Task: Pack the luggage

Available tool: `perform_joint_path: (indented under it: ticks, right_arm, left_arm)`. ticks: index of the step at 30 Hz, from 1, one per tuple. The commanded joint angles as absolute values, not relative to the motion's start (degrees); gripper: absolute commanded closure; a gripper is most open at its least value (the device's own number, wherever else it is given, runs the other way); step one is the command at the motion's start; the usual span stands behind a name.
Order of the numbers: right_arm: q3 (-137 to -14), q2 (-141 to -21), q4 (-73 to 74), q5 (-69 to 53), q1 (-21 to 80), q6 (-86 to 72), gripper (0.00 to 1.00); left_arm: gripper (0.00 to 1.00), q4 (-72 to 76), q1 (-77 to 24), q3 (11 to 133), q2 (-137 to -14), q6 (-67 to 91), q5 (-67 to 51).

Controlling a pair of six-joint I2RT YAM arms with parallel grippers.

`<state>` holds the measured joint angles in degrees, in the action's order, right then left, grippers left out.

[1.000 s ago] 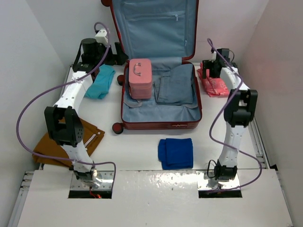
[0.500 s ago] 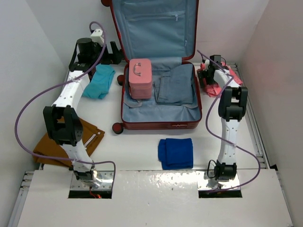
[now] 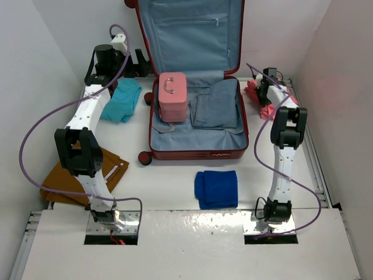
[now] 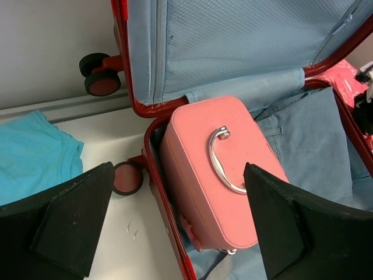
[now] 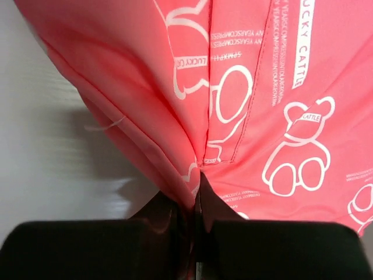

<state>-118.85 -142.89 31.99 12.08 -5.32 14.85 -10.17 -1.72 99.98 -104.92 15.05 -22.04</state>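
At twelve o'clock on the table [image 3: 175, 172], lying open with its lid upright against the back wall: luggage [image 3: 198, 140], dark red shell, blue-grey lining. Packed in its base: pink case [image 3: 172, 96] at nine o'clock, folded grey garment [image 3: 217, 106] at three. Outside it, at nine o'clock: teal shirt [image 3: 122, 100]; at six: folded blue cloth [image 3: 217, 188]; at eight, near the table edge: brown folded item [image 3: 67, 178]. Above the shell's ten o'clock corner: left gripper [image 3: 140, 65], fingers spread wide, holding nothing, looking down on the pink case. At the luggage's three o'clock: right gripper [image 5: 198, 201], clenched tight on a fold of pink bear-print cloth [image 5: 250, 116].
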Motion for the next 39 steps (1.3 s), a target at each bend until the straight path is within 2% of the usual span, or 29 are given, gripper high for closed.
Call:
perform_joint_path:
  ticks: [1, 8, 14, 20, 24, 27, 28, 35, 39]
  right_arm:
    - [-117.78, -140.64, 39.02, 7.32, -11.15, 12.59, 1.00]
    - [-115.41, -122.29, 37.27, -13.40, -13.98, 6.34, 1.00]
    - [-112.24, -111.73, 34.47, -23.37, -11.96, 3.96, 1.00]
    - [-108.82, -104.60, 29.98, -31.90, -1.96, 4.66, 1.00]
    - [-105.57, -102.23, 32.43, -33.93, 7.11, 15.52, 1.00]
    - [-95.65, -99.59, 30.51, -32.17, 13.00, 26.17, 1.00]
    - [-88.14, -99.06, 29.63, -30.25, 16.14, 33.33, 1.00]
    - [-65.33, -94.75, 27.32, -28.13, 22.84, 52.71, 1.00]
    - [-63.37, -94.83, 31.90, -24.53, 23.64, 60.53, 1.00]
  left_arm:
    - [0.02, -8.96, -0.97, 102.83, -105.64, 16.25, -23.12]
    - [0.02, -8.96, -0.97, 102.75, -105.65, 18.11, -24.26]
    - [0.02, -8.96, -0.97, 100.91, -103.72, 18.63, -24.26]
    - [0.02, -8.96, -0.97, 99.14, -101.43, 18.63, -23.12]
    - [0.02, -8.96, -0.35, 95.99, -98.53, 18.63, -23.12]
    - [0.02, -8.35, 0.18, 93.88, -96.07, 18.63, -23.12]
    - [0.02, -7.65, 0.18, 92.21, -95.37, 18.63, -23.12]
    - [0.02, -7.03, 1.85, 87.11, -90.53, 17.49, -22.50]
    - [0.02, -7.03, 2.90, 86.57, -89.12, 16.96, -22.50]
